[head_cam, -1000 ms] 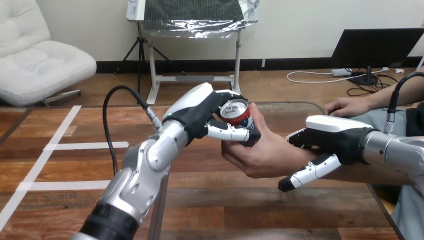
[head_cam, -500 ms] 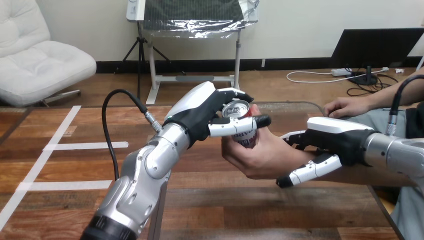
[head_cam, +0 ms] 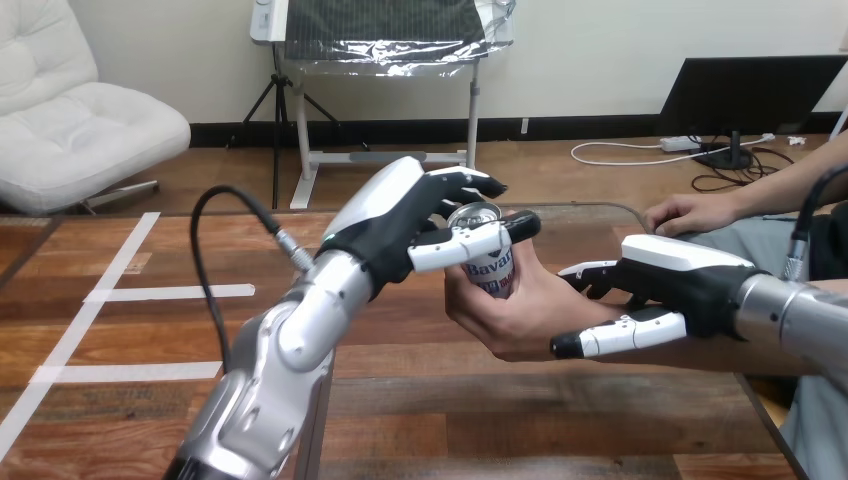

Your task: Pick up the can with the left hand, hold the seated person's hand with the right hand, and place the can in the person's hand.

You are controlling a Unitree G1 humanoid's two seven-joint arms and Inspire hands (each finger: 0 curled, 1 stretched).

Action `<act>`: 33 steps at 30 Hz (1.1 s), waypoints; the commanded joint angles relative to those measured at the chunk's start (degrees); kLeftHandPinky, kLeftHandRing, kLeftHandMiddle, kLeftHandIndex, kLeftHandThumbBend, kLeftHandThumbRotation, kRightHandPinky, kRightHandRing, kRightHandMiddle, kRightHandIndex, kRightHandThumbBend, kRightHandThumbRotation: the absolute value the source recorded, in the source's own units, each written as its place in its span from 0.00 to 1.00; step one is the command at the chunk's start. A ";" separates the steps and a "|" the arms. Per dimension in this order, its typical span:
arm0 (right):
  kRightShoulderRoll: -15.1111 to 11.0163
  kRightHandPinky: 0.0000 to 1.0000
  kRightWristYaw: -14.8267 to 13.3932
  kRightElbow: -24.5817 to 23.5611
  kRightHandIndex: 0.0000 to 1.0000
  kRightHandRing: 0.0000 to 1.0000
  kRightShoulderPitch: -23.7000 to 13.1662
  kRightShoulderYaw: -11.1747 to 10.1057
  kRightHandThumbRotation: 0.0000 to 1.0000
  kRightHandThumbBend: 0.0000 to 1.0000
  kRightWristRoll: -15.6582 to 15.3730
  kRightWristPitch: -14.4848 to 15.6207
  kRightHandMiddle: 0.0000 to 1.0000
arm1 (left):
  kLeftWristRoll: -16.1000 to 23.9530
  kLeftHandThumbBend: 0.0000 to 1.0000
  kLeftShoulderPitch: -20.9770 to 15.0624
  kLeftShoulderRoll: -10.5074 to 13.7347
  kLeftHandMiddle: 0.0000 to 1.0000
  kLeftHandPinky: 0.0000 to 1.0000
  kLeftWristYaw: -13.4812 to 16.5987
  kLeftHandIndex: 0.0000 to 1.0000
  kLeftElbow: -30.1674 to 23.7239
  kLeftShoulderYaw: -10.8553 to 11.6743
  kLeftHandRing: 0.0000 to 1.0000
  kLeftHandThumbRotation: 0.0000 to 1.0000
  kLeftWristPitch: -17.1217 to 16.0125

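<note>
A: While the can stands upright, what grips it?
B: Person's hand, curled round it from below, above the tabletop.
A: Left hand?
B: Fingers straight, spread over the can's top; thumb lying across its front.
A: Right hand?
B: Right of the can, at the person's wrist; fingers straight, not curled.
</note>
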 commanded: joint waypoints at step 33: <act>8.15 0.77 -13.03 1.40 0.93 0.90 7.02 -9.46 1.00 1.00 13.60 -5.44 0.93 | -9.51 0.52 17.95 -1.40 0.87 0.75 4.26 0.85 -24.31 11.70 0.87 0.78 4.73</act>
